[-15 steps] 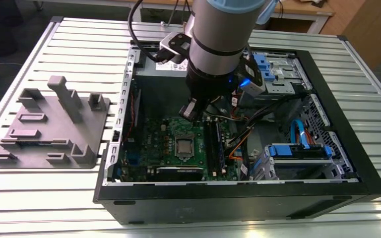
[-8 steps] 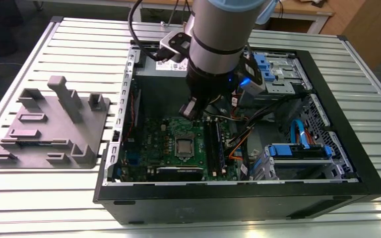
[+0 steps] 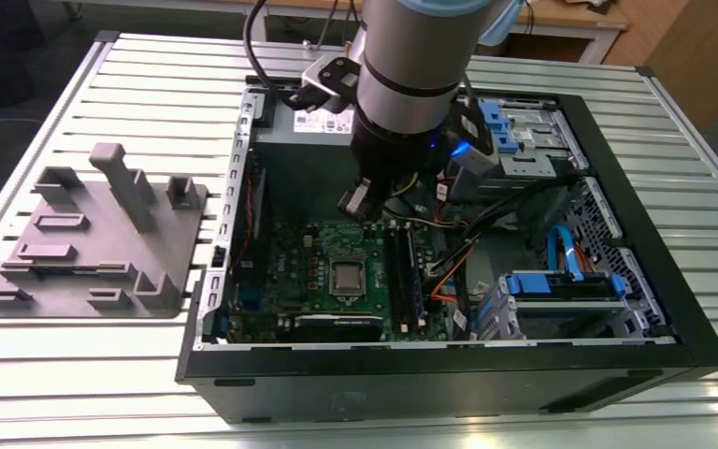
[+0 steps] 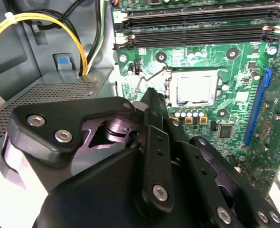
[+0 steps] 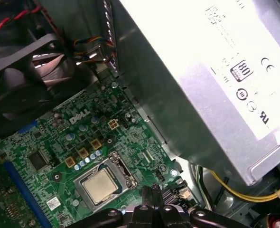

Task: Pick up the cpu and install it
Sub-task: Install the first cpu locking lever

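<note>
One cpu (image 5: 100, 184) lies flat in the socket (image 5: 124, 167) of the motherboard (image 3: 291, 253) inside the open computer case (image 3: 459, 374). The tool (image 5: 146, 191) hovers near it, pressed together, pinching nothing.

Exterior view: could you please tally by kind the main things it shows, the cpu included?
Robot arm: 1
Open computer case: 1
Grey fixture with upright posts: 1
cpu: 1
Total: 4
</note>
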Robot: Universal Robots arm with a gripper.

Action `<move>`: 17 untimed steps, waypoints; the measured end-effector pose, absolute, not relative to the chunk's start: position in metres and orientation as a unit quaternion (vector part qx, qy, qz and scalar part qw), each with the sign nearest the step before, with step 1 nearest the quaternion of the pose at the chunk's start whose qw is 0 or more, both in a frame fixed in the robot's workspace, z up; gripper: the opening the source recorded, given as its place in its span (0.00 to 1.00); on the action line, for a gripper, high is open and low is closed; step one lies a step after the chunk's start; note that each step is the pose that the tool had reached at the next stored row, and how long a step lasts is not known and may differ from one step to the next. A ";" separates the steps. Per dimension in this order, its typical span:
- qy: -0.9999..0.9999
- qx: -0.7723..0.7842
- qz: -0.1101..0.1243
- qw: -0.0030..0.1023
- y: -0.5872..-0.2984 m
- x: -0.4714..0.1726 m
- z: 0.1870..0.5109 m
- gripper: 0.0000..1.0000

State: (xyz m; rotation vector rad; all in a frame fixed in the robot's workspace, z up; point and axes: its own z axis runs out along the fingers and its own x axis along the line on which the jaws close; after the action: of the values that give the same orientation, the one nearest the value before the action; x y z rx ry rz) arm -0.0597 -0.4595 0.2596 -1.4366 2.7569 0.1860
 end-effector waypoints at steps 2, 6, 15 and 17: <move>0.885 -0.461 0.060 0.014 -0.457 -0.059 0.260 0.10; 0.885 -0.461 0.060 0.014 -0.453 -0.058 0.260 0.10; 0.885 -0.461 0.060 0.014 -0.448 -0.046 0.259 0.10; 0.885 -0.462 0.060 0.014 -0.448 -0.043 0.258 0.10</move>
State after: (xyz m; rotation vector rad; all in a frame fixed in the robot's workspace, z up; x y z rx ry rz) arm -0.0429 -0.4483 0.2584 -1.4375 2.7564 0.1862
